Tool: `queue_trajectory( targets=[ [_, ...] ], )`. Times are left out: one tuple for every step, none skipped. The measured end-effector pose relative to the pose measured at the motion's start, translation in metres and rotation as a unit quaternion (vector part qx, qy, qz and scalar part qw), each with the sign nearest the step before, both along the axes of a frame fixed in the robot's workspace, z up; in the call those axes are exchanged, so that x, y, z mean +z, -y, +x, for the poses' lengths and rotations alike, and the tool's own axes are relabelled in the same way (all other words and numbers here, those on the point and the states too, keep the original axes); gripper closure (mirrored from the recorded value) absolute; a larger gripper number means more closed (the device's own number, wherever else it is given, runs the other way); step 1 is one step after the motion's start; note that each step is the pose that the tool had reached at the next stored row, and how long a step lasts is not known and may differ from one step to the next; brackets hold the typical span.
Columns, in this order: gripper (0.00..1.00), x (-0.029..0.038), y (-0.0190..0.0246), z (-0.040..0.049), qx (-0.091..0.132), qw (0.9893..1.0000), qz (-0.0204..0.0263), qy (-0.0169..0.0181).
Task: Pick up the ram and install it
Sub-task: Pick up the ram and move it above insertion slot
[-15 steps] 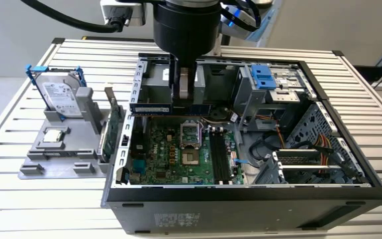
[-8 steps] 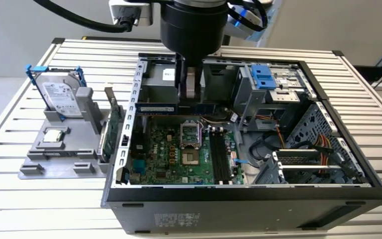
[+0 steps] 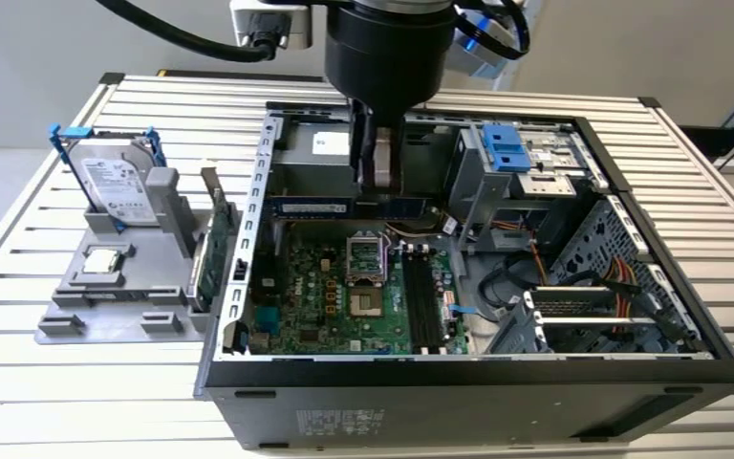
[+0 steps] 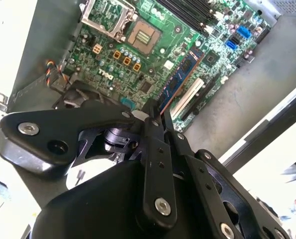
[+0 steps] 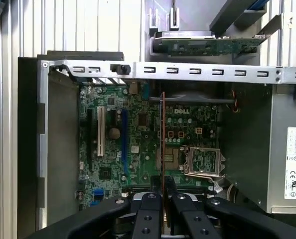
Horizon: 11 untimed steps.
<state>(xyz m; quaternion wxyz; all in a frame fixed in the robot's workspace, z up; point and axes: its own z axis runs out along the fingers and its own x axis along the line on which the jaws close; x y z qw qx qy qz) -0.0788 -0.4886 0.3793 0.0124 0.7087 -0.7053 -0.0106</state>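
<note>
The ram [image 3: 322, 207] is a slim blue stick with dark chips, hanging level over the back of the open computer case [image 3: 469, 368]. My gripper [image 3: 377, 186] is shut on its upper edge near one end. In the second wrist view the ram [image 4: 180, 79] slants away from the black fingertips [image 4: 153, 122] above the green motherboard [image 4: 118, 45]. In the first wrist view the ram [image 5: 162, 139] shows edge-on as a thin reddish line, clamped in the gripper [image 5: 162, 189]. The long black memory slots [image 3: 424, 301] lie nearer the front, on the motherboard [image 3: 322, 296].
A grey holder [image 3: 112, 296] at the exterior view's left carries a silver hard drive in a blue frame [image 3: 118, 186], a green card [image 3: 221, 249] and a processor [image 3: 102, 260]. Inside the case are a power supply [image 3: 322, 153], a drive cage with a blue latch [image 3: 514, 148] and cables [image 3: 596, 277].
</note>
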Motion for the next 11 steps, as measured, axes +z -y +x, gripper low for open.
queue_trajectory(
  targets=[
    [1.00,0.0000,-0.0002,0.0008,0.000,1.0000,0.0000,0.0000],
    [1.00,0.0000,-0.0004,0.0016,0.000,1.0000,0.0000,0.0000],
    [1.00,0.0000,-0.0008,0.0022,0.000,1.0000,0.0000,0.0000],
    [1.00,0.0000,-0.0011,0.0030,0.000,1.0000,0.0000,0.0000],
    [1.00,0.0000,-0.0014,0.0040,0.000,1.0000,0.0000,0.0000],
    [1.00,0.0000,-0.0016,0.0051,0.000,1.0000,0.0000,0.0000],
    [1.00,0.0000,-0.0019,0.0062,0.000,1.0000,-0.0001,0.0000],
    [1.00,0.0000,-0.0020,0.0077,0.000,1.0000,-0.0001,0.0000],
    [1.00,0.0000,-0.0021,0.0089,0.000,1.0000,-0.0002,0.0000],
    [1.00,0.0000,-0.0022,0.0101,0.000,1.0000,-0.0002,0.0000],
    [1.00,0.0000,-0.0023,0.0113,0.000,1.0000,-0.0001,0.0000]
  ],
)
